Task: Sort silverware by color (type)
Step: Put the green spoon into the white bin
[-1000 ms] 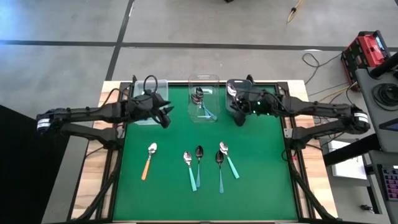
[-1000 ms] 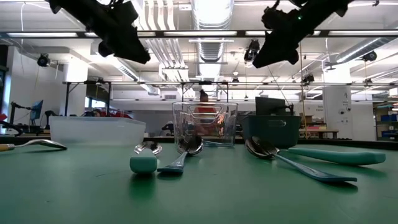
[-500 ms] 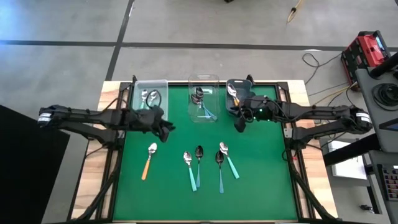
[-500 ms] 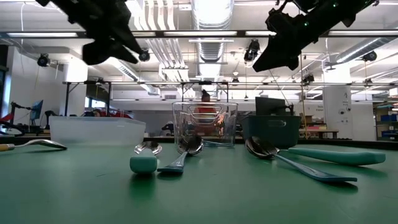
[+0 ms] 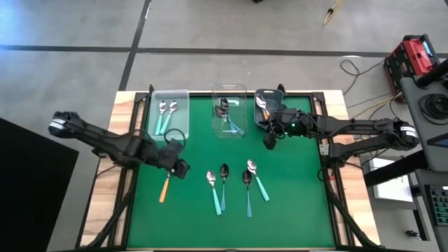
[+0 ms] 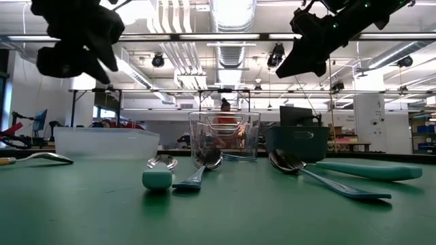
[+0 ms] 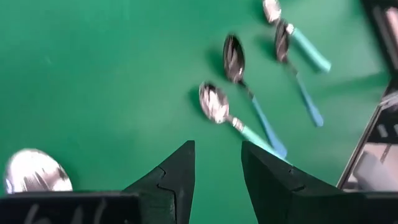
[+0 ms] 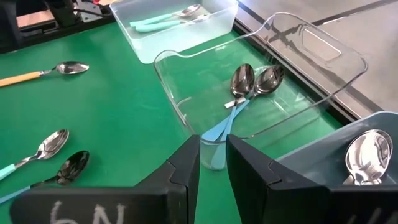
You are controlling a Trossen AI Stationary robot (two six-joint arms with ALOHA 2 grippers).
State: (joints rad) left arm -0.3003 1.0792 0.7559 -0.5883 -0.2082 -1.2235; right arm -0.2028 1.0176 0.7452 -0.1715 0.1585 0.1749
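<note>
1. On the green mat [image 5: 294, 203], left gripper [image 5: 178, 168] hovers over the orange-handled spoon [image 5: 166, 183], fingers [image 7: 177, 180] parted, nothing held.
2. Right gripper [image 5: 269, 142] hangs beside the grey bin [image 5: 263, 94], fingers a narrow gap apart, empty.
3. Two teal and two blue spoons [image 5: 231, 185] lie mid-mat; more sit in the clear bins [image 5: 183, 92].
</note>
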